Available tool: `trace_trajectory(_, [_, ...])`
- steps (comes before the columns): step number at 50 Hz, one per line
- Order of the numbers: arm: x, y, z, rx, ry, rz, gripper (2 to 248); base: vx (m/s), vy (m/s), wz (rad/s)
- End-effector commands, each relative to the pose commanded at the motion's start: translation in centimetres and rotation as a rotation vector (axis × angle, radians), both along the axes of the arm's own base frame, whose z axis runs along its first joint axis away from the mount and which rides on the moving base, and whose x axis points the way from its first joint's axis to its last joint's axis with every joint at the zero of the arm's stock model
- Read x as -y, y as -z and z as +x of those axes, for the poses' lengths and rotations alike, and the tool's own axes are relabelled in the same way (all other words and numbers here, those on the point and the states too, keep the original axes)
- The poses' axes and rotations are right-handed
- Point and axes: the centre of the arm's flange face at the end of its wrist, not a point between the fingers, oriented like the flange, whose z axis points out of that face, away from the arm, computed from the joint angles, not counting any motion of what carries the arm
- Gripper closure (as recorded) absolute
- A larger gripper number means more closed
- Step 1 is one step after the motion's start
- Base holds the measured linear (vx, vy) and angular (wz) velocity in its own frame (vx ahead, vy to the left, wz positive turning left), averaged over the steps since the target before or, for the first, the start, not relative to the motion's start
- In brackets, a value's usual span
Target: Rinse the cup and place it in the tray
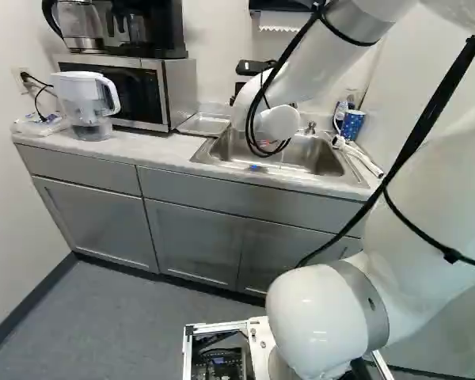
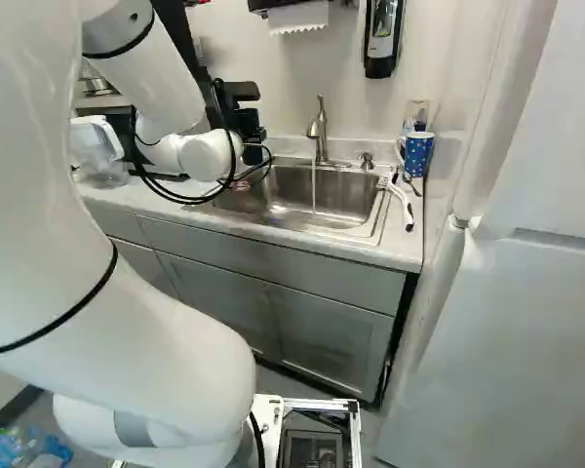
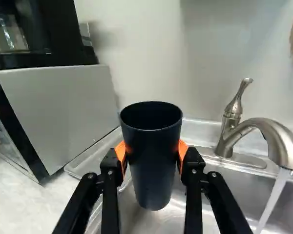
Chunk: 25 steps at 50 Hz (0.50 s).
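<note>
Grasping one dark cup [image 3: 151,161], the claw [image 2: 246,122] sits partly hidden behind the arm, left of centre in the upper part of the right base view. Cup: upright, mouth up, orange pads [image 3: 182,150] touching its two sides below the rim. Its base shows against the sink [image 2: 346,195]; height above it cannot be told. Faucet [image 2: 321,127]: one, metal, upper middle of the right base view, water stream [image 2: 314,190] running; in the wrist view a gap separates cup and stream. Tray [image 1: 206,124]: one, metal, upper middle of the left base view, between microwave [image 1: 174,91] and sink; open room above it. Counter [image 1: 162,154]: front edge crossing the left base view. Mug [image 2: 418,153]: blue, spotted, upper right of the right base view, near the wall [image 2: 458,88].
</note>
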Motion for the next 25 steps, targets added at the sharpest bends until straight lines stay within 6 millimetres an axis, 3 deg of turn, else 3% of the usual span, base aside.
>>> trace_trajectory(9, [-0.2, 0.0, 0.3, 0.006, -0.009, -0.073, 129, 0.000, 0.000, 0.000])
trace_trajectory(25, [-1.8, -0.1, 3.0, 0.004, -0.036, -0.073, 129, 0.000, 0.000, 0.000])
